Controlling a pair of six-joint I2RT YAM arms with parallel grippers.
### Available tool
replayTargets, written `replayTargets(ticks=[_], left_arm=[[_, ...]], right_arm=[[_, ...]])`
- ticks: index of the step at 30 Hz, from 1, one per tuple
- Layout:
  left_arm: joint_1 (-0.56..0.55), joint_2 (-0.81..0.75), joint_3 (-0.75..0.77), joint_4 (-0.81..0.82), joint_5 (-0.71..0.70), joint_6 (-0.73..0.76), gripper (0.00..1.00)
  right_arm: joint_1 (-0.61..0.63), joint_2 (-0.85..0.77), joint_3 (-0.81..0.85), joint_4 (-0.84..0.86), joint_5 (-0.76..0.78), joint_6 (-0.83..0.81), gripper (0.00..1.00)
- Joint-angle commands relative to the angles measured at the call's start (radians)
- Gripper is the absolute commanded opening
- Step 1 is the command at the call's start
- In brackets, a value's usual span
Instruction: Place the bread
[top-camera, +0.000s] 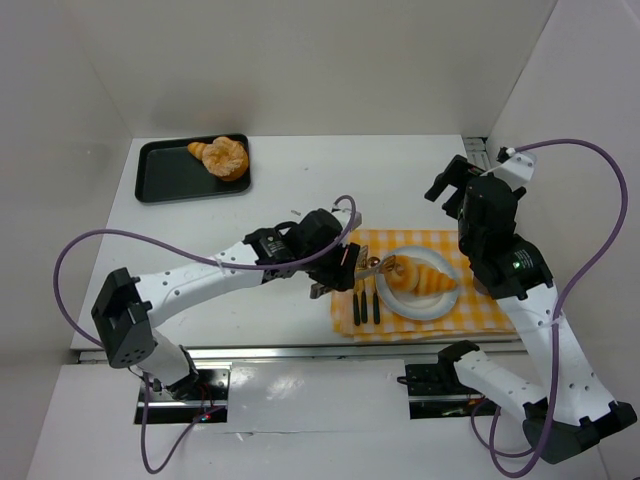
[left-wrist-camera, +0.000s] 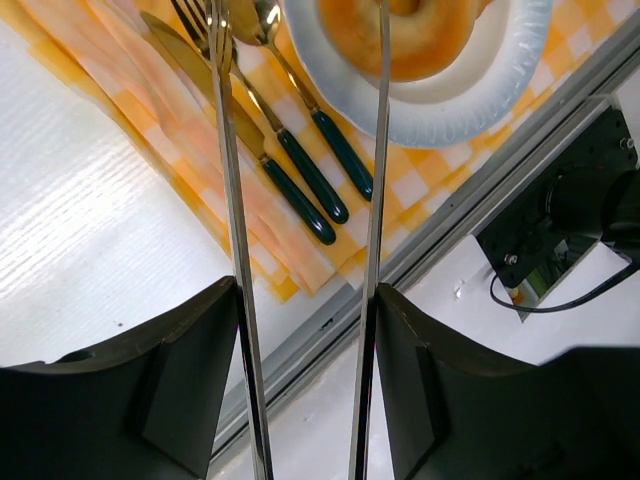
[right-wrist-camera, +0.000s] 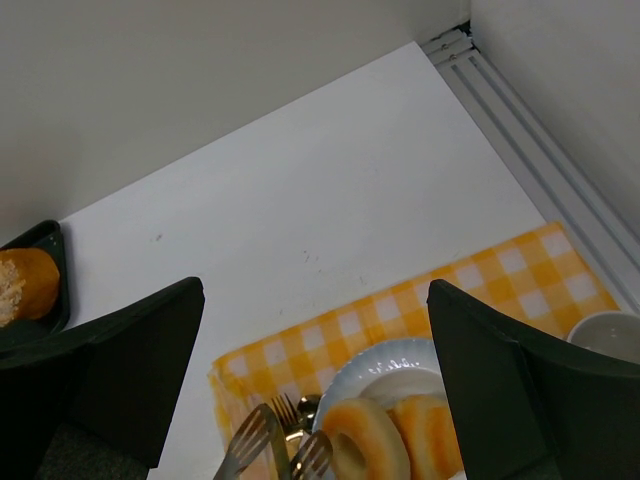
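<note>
A golden bread lies on a white plate on the yellow checked cloth. My left gripper is part open around metal tongs, whose two arms run forward, spread apart. The tongs' tips sit just left of the bread and are not clasped on it. The bread also shows at the top of the left wrist view. My right gripper is open and empty, held high above the cloth's far edge; it also shows in its wrist view.
A black tray at the far left holds more bread. A knife, fork and spoon lie on the cloth left of the plate. A white cup stands at the right. The table's rail runs along the near edge.
</note>
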Motion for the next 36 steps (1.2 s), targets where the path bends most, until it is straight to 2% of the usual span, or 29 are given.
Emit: replayTargets(ticks=[1,8,14,17,20,21,24,26,27,31,36], left_arm=[[0.023,-0.058,0.038,0.002,-0.043,0.014,0.67],[0.132,-0.102,0.019,-0.007,-0.064,-0.016,0.67],[0.32,-0.191,-0.063,-0.096,-0.122,-0.087,0.65],[0.487,-0.301,-0.166,-0.15,-0.212,-0.107,0.65],[0.613,-0.348,-0.214,-0.21,-0.268,-0.119,0.65],[0.69,-0.362,-0.244,-0.21,-0.286,-0.119,0.65],[0.811,-0.405,-0.302,-0.179,-0.337,-0.158,0.65],[0.868,-0.423,-0.332,-0.136,-0.337,-0.158,0.69],[0.923,-0.432,-0.344,-0.112,-0.287,-0.146,0.69],[1.029,-0.412,-0.404,0.021,-0.175,-0.156,0.69],[1.057,-0.337,-0.45,0.066,-0.141,-0.21,0.68]], right_arm=[[-0.005,0.0,-0.001,0.016,-0.003,0.004,1.0],[-0.005,0.0,-0.01,0.029,-0.003,0.004,1.0],[-0.005,-0.01,-0.038,0.029,-0.003,0.004,1.0],[-0.005,-0.019,-0.059,0.038,-0.003,0.004,1.0],[-0.005,-0.028,-0.069,0.038,-0.003,0.004,1.0],[-0.005,-0.028,-0.069,0.038,-0.012,0.004,1.0],[-0.014,-0.028,-0.079,0.047,-0.021,0.004,1.0],[-0.024,-0.028,-0.079,0.047,-0.031,0.004,1.0],[-0.024,-0.028,-0.079,0.047,-0.052,0.004,1.0],[-0.033,-0.037,-0.089,0.047,-0.083,0.014,1.0],[-0.033,-0.046,-0.107,0.047,-0.083,0.023,1.0]])
